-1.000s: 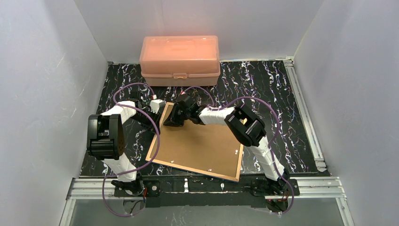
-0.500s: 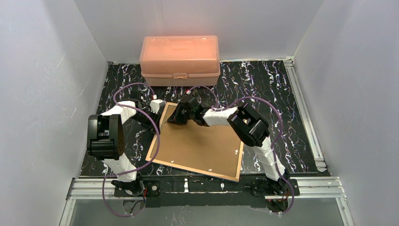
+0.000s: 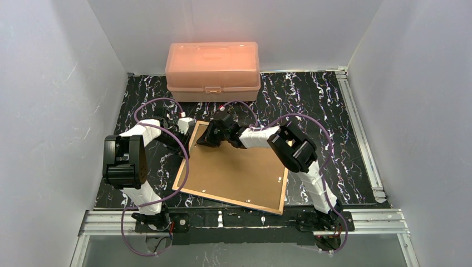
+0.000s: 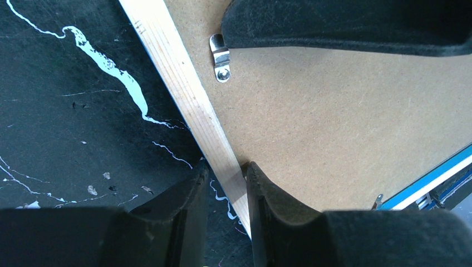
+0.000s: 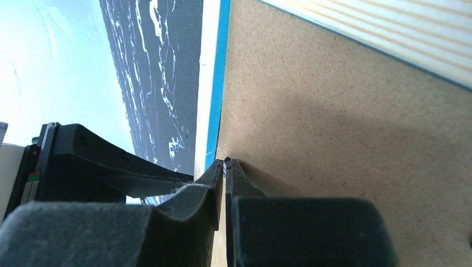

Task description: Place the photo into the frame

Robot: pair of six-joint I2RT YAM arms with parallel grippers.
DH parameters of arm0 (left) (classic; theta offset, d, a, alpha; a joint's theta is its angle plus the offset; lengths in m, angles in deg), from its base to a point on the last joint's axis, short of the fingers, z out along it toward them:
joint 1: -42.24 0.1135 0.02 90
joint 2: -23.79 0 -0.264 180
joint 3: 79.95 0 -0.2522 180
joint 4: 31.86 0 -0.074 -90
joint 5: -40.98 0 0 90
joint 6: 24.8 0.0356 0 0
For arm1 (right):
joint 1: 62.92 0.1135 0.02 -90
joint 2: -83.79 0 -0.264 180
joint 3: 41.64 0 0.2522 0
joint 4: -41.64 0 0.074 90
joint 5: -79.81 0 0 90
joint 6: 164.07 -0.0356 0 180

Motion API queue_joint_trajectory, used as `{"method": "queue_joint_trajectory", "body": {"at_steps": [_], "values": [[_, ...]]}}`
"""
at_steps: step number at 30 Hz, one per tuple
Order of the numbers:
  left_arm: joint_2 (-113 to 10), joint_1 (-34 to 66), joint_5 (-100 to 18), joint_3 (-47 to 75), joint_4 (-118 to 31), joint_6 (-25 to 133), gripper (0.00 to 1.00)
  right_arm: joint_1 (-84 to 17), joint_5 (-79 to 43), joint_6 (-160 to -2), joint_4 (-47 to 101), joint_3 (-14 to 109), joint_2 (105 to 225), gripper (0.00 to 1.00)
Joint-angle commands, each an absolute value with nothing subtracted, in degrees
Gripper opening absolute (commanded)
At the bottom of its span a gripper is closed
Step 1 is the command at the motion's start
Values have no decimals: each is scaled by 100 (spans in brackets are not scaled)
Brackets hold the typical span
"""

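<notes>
The frame lies back-up at centre, likely stiff and light. Left fingers clamp its wooden rail, a sound hold. Right fingers are pinched together at the fibreboard backing edge.

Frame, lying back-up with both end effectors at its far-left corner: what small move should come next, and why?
Probably the right end effector should swing the metal clip aside. The frame lies back-up with its fibreboard backing in place, the left end effector clamps the wooden rail to steady it, and no photo is in view, so the back likely has to open first.
</notes>
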State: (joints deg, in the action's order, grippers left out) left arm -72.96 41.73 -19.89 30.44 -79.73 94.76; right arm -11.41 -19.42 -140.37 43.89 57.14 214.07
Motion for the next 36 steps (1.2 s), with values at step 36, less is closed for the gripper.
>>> {"method": "queue_joint_trajectory", "body": {"at_steps": [36], "values": [[-7456,4046,-2170,3267,-8339,9727,12,-1022,-2241,-13527,3752,6526,21901,15]]}}
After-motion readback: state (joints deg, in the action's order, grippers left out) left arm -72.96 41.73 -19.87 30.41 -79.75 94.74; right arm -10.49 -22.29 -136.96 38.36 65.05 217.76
